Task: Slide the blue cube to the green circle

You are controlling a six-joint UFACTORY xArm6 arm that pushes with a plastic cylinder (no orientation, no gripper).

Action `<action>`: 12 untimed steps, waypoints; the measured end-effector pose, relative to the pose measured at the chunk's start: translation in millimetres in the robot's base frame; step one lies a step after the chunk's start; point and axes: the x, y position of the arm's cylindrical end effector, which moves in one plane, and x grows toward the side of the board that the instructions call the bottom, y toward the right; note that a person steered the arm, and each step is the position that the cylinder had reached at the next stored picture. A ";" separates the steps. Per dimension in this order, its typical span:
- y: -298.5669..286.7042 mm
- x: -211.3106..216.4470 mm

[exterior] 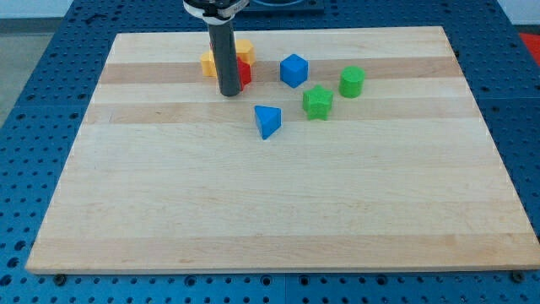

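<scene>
The blue cube [294, 70] sits on the wooden board [278, 203] near the view's top, right of centre. The green circle, a short green cylinder [352, 81], stands a short way to its right, apart from it. My tip [229, 93] is the lower end of the dark rod, resting on the board to the left of the blue cube, with a gap between them. It stands right in front of a red block [245, 73].
A green star-shaped block [318, 101] lies below and between the cube and the cylinder. A blue triangular block [267, 121] lies below the cube. Yellow blocks [207, 61] and a red one [245, 49] cluster behind the rod.
</scene>
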 end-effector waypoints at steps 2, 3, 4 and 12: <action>1.5 -10.7; 1.5 -17.3; 1.5 -18.0; 107.4 -15.3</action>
